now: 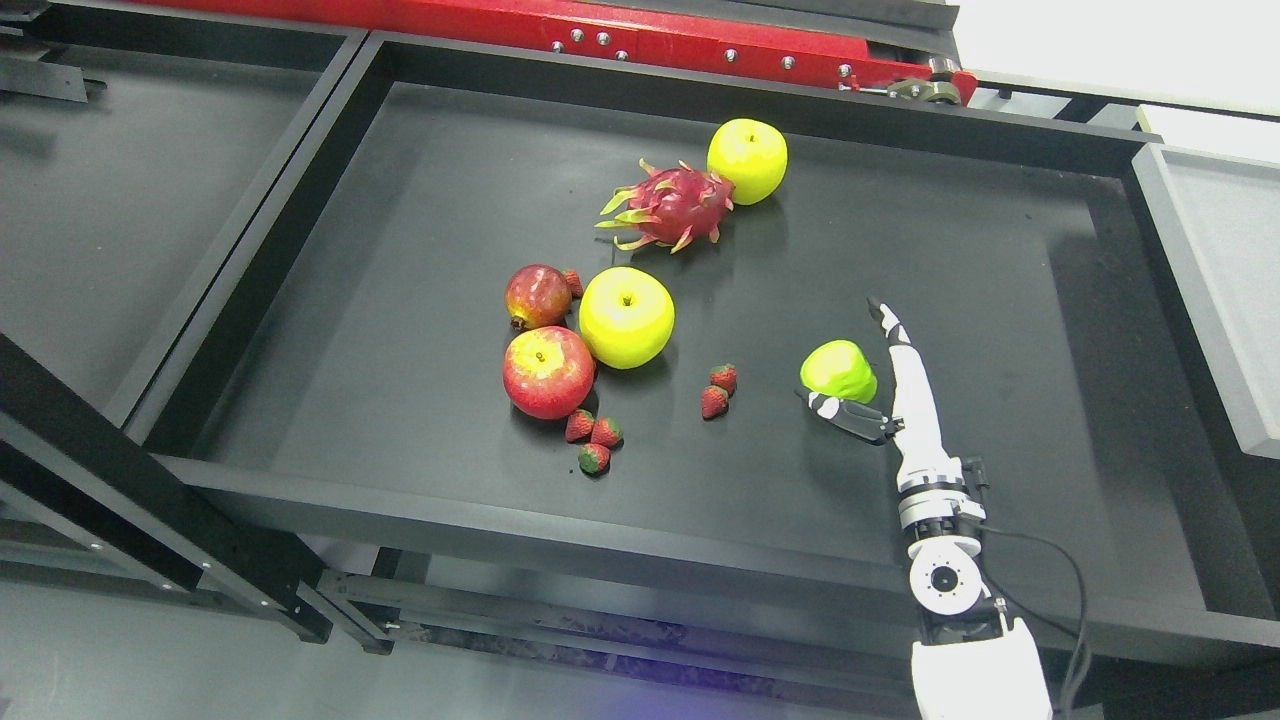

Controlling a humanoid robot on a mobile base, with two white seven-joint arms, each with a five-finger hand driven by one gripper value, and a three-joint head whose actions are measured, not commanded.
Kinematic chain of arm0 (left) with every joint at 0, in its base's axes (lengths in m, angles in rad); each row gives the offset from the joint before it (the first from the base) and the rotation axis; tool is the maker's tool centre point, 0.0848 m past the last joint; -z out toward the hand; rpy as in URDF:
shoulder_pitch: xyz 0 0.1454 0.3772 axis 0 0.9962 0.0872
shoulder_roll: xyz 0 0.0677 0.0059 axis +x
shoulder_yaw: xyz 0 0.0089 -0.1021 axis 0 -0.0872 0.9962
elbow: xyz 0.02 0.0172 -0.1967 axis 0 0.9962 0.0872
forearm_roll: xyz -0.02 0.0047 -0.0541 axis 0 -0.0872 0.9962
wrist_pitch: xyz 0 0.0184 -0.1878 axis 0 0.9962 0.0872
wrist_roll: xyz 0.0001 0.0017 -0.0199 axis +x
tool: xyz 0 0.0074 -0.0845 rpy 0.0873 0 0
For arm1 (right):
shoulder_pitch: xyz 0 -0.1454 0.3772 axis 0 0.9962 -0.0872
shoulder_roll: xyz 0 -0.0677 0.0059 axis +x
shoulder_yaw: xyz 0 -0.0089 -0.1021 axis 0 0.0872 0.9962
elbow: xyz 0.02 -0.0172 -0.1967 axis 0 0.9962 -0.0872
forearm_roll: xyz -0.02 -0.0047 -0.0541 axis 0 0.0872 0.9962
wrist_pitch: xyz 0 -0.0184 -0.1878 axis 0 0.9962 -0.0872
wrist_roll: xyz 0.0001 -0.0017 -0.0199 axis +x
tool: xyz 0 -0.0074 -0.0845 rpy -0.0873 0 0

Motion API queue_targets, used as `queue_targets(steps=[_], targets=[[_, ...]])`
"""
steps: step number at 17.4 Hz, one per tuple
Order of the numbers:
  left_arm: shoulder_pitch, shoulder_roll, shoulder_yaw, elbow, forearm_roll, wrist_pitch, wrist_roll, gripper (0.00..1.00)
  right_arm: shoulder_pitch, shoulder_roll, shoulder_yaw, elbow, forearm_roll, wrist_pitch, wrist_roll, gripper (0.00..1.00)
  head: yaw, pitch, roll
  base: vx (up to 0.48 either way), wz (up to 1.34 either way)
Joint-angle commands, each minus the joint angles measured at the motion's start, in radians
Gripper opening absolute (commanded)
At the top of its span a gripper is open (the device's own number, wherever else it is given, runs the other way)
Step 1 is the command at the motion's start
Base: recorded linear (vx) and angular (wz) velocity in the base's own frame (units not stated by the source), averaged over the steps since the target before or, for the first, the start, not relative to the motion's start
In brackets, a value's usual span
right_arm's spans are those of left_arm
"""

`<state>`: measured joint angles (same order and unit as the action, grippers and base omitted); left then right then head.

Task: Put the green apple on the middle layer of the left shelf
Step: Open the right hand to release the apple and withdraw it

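A green apple [839, 371] lies on the black tray [960, 260], right of the middle. My right hand [858, 372] reaches in from the lower right and sits just beside it on its right. The fingers [893, 335] are stretched out flat past the apple, and the thumb [840, 412] points left under it. The hand is open and holds nothing; I cannot tell whether it touches the apple. Two larger yellow-green apples lie further off, one in the middle [626, 317] and one at the back [747, 160]. The left arm is out of view.
A dragon fruit [668, 206], a red apple [547, 372], a pomegranate [537, 296] and several small strawberries [716, 392] lie left of the hand. A second black tray [120, 190] lies at left. A red frame [700, 40] runs along the back.
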<state>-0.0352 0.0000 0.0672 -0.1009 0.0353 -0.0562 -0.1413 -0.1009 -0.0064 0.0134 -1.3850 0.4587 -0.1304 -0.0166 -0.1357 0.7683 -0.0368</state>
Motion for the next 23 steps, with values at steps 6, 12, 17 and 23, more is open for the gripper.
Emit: queue_targets(steps=[6, 12, 17, 23], targets=[[0.0, 0.017, 0.002, 0.0, 0.0, -0.001, 0.0, 1.0, 0.124, -0.011, -0.05, -0.239, -0.282, -0.026, 0.004, 1.0, 0.0, 0.0, 0.0, 0.0, 0.0], [0.0, 0.017, 0.002, 0.0, 0.0, -0.001, 0.0, 1.0, 0.274, -0.011, -0.023, -0.336, -0.376, -0.022, -0.002, 1.0, 0.0, 0.0, 0.0, 0.0, 0.0], [0.0, 0.017, 0.002, 0.001, 0.0, -0.001, 0.0, 1.0, 0.273, -0.011, -0.006, -0.335, -0.388, -0.009, -0.005, 1.0, 0.0, 0.0, 0.0, 0.0, 0.0], [0.0, 0.017, 0.002, 0.0, 0.0, -0.001, 0.0, 1.0, 0.271, -0.011, -0.001, -0.335, -0.402, -0.011, -0.005, 1.0, 0.0, 0.0, 0.0, 0.0, 0.0]])
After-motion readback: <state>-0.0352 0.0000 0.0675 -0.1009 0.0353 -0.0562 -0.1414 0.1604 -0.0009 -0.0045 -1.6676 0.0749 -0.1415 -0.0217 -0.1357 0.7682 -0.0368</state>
